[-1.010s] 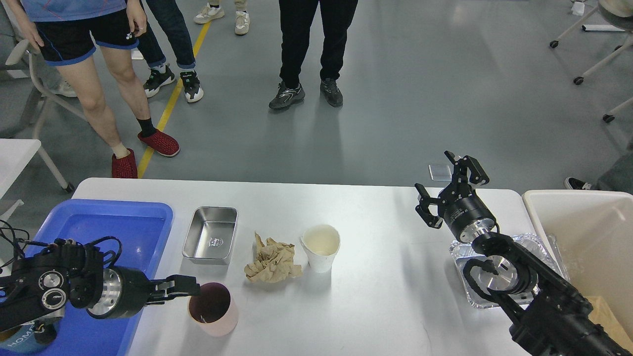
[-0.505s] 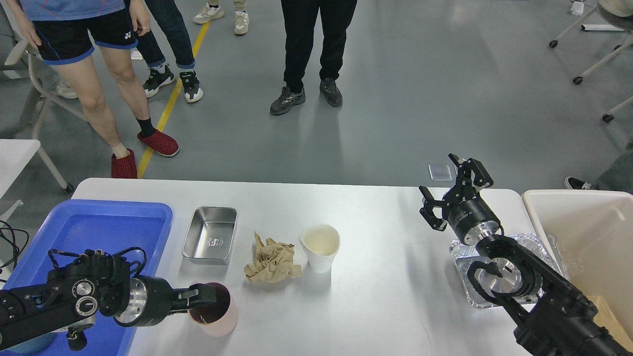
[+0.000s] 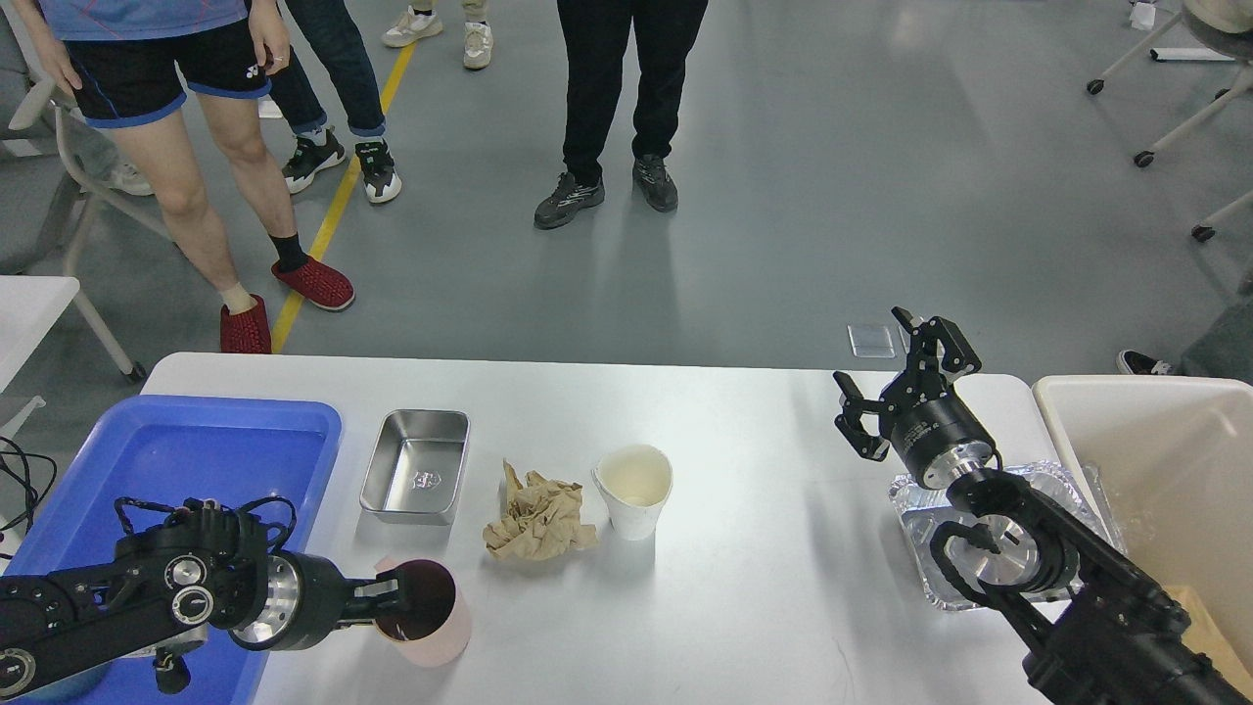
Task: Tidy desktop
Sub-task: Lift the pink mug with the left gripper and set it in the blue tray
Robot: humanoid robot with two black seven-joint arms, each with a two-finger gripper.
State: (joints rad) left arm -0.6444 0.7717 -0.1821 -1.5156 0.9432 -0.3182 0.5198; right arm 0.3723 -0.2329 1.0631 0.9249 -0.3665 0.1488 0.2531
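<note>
Gleaming faintly, perhaps glossy, white round-cornered desktop [image 3: 744, 548].

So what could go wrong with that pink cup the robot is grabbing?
The left gripper has fingers at the rim of the pink cup, which stands near the front edge of the desktop. A rim pinch might slip or tip the cup off the edge. The dark inside could be leftover drink that spills, though I cannot tell. Carried toward the blue tray, the cup might clip the tray's rim.
</note>
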